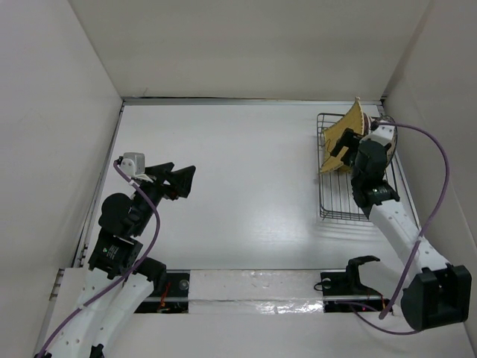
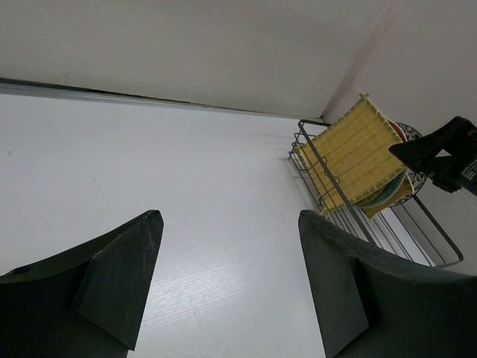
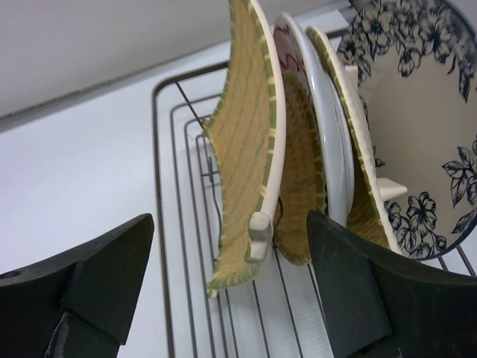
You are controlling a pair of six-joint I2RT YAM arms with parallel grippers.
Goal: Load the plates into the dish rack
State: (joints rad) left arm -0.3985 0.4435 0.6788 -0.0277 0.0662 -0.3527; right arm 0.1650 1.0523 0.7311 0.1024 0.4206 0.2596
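Note:
The plates stand on edge at the far end of the dark wire dish rack (image 1: pixel 333 203). The front one is a yellow woven square plate (image 1: pixel 344 128) (image 3: pixel 250 142) (image 2: pixel 356 153). Behind it stand a second woven plate (image 3: pixel 302 194), a plate with red marks (image 3: pixel 285 37), a third woven one (image 3: pixel 356 142) and a white plate with blue flowers (image 3: pixel 421 127). My right gripper (image 1: pixel 341 146) (image 3: pixel 231 217) is open, with the front plate's lower edge between its fingers and touching neither. My left gripper (image 1: pixel 181 181) (image 2: pixel 230 216) hangs open over bare table, far left of the rack.
The rack (image 3: pixel 170 224) (image 2: pixel 440 242) lies along the right wall, its near half holding nothing. White walls close in the table on three sides. My right gripper's dark finger (image 2: pixel 436 145) shows beside the plates in the left wrist view.

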